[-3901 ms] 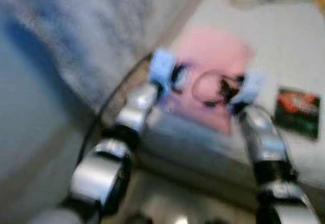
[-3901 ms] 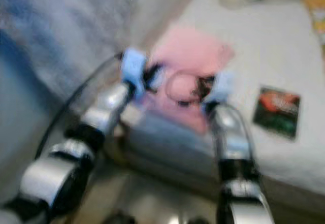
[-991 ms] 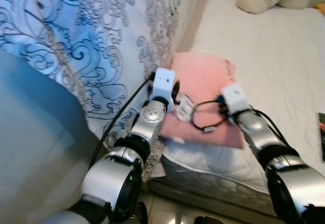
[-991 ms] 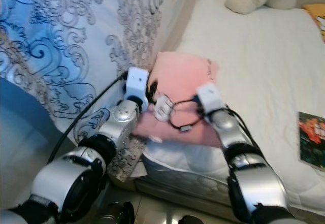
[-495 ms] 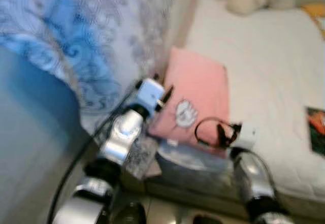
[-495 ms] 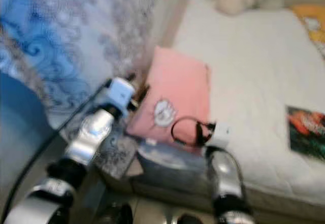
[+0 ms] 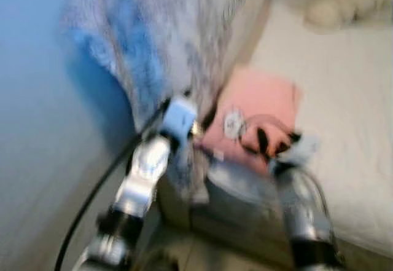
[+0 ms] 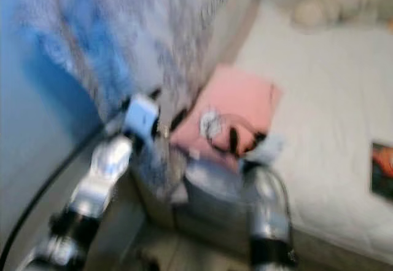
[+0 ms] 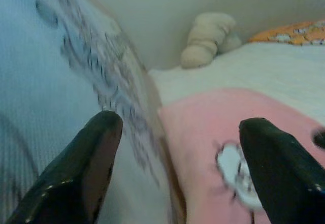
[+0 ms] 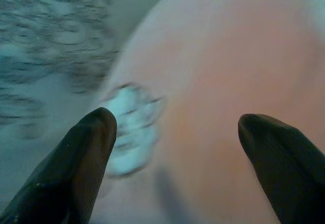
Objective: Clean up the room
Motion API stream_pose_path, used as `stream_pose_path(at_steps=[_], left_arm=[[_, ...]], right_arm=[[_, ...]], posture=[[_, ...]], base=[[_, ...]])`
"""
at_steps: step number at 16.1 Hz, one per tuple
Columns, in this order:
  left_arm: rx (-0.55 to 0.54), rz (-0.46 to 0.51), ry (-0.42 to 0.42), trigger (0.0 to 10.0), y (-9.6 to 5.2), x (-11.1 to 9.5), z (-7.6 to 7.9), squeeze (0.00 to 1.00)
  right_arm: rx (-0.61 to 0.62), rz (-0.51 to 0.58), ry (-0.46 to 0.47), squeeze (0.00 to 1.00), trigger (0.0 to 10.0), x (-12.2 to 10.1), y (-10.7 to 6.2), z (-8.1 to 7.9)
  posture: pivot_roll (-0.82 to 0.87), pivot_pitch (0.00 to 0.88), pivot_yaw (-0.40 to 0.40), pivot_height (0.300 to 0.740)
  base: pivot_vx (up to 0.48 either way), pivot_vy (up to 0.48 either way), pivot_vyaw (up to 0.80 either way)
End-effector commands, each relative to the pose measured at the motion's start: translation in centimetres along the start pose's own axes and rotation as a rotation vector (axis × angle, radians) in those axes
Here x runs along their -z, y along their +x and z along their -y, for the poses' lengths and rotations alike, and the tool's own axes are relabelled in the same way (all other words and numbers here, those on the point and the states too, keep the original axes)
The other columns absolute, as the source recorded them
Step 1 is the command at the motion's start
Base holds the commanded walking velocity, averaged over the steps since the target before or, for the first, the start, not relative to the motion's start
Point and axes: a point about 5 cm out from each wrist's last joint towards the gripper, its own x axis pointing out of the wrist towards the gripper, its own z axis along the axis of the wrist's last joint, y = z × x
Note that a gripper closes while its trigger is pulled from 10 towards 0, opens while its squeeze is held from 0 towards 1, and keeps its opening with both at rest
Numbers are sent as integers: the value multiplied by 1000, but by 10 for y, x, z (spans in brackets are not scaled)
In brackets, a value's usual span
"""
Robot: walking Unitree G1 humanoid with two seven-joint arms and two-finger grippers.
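The right gripper (image 10: 175,132) hangs over the pink pillow (image 10: 228,71) with its two black fingers (image 10: 84,158) spread wide apart and nothing between them; its wrist view shows the pale round print (image 10: 132,127) on the pillow just by one fingertip. The left gripper (image 9: 177,142) is also spread open and empty, one finger (image 9: 86,163) before the blue patterned curtain (image 9: 45,82), the other before the pillow. That wrist view alone gives a fairly sharp look down the white bed (image 9: 264,66) to a cream stuffed toy (image 9: 208,38) by the wall and an orange cushion (image 9: 294,31) at the far side. The head views are blurred: they show both silver arms reaching toward the pillow, which lies at the near corner of the bed beside the curtain, and a dark printed item (image 8: 382,169) lying on the sheet well off to the right
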Motion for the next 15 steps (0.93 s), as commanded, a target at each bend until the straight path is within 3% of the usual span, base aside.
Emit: stream_pose_path(at_steps=[1,2,4,5,6,8,9,10,11,15], left_arm=[[16,41,1,10000,6,-13,5,0],[15,42,-3,10000,7,-16,6,0],[17,46,-15,10000,6,-19,8,0],[-12,20,-99,10000,-4,-14,7,0],[-39,-14,-147,10000,-15,-6,5,0],[-87,-56,-174,10000,-26,2,0,0],[-156,-104,-188,10000,-41,13,-9,1000],[-158,-117,-179,10000,-41,15,-9,1000],[-144,-142,-186,10000,-38,20,-5,1000],[-96,-104,-234,10000,-36,18,0,969]], right_arm=[[1,-28,20,1000,10000,4,-2,0],[1,-62,-14,0,10000,8,-6,2],[41,-63,-92,0,10000,3,-20,14],[33,79,-368,0,10000,-24,-43,17],[33,164,-491,0,10000,-35,-60,18],[71,212,-568,0,10000,-40,-76,25],[193,183,-586,0,10000,-35,-97,49],[224,159,-577,0,10000,-32,-98,53],[266,141,-553,1000,10000,-29,-93,58],[314,174,-487,1000,10000,-27,-90,61]], posture=[[49,0,17,740],[51,0,13,740],[58,0,8,740],[54,0,7,740],[47,0,3,740],[45,0,1,740],[44,0,1,740],[43,0,6,740],[33,0,17,740],[20,0,31,740]], base=[[0,0,0],[0,0,0],[0,0,0],[0,0,0],[0,0,0],[0,0,0],[0,0,0],[0,0,0],[0,0,0],[72,-325,0]])
